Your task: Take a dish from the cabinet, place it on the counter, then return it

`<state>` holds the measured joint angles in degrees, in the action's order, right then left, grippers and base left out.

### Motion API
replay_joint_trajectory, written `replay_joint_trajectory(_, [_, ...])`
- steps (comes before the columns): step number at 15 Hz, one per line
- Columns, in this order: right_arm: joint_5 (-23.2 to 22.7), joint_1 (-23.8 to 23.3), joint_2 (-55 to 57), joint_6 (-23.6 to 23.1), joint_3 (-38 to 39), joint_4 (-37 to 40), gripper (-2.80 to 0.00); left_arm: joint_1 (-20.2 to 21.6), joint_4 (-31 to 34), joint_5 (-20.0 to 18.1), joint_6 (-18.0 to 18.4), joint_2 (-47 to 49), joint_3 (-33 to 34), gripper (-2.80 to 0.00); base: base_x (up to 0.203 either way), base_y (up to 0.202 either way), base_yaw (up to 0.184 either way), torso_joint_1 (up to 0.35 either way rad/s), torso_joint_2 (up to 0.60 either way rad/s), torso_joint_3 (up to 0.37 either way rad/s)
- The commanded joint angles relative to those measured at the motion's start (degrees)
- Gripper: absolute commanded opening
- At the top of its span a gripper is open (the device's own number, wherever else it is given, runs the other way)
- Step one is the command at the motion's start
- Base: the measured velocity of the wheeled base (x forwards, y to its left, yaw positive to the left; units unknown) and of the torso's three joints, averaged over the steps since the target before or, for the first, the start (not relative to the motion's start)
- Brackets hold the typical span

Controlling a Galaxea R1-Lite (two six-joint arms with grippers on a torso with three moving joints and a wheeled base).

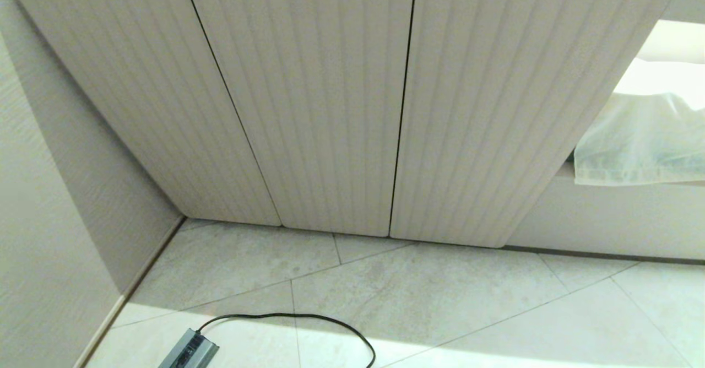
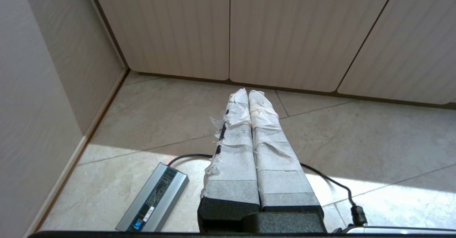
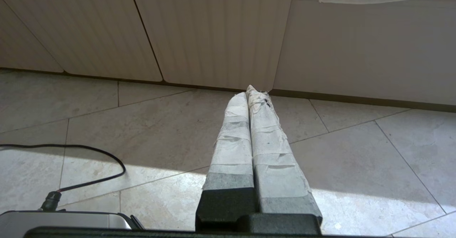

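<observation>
Nearest the robot, a black cable (image 1: 308,319) loops over the floor tiles (image 1: 440,302) from a grey power brick (image 1: 190,350) lying close to the left wall (image 1: 49,191) — the likeliest trouble, I judge, is a wheel catching that cable or brick if the base drives forward or turns. Both arms hang low above the floor, outside the head view. The left pincer (image 2: 248,92) has its taped fingers pressed together with nothing between them, its tips aimed at the foot of the cabinet (image 1: 308,109); the right pincer (image 3: 251,90) is likewise together and empty, pointing at the base of the rightmost door. A second risk: with both pincers this low and close to the doors, an arm swinging up could scrape the ribbed fronts. Farther on, all three cabinet doors are fully closed — they are what stands in the way, and no handle shows, so getting one open may call for hooking a rounded edge, where taped tips could slip. The dish is not in view; presumably it is behind those doors. The bench is not in view either. Beyond the cabinet's right side, a pale translucent cloth (image 1: 639,142) drapes over a ledge, right beside the rightmost door.
</observation>
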<state>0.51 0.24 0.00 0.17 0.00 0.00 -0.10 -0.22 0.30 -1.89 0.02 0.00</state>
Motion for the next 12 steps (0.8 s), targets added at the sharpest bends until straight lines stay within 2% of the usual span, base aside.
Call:
replay_joint_trajectory(1, [0.0, 0.0, 0.0, 0.0, 0.0, 0.0, -2.8, 0.0, 0.0, 0.0, 0.0, 0.0, 0.0, -2.8, 0.0, 0.0, 0.0, 0.0, 0.0, 0.0])
replay_joint_trajectory(12, [-0.1, 0.0, 0.0, 0.5, 0.0, 0.0, -2.8, 0.0, 0.0, 0.0, 0.0, 0.0, -0.1, -2.8, 0.0, 0.0, 0.0, 0.0, 0.0, 0.0])
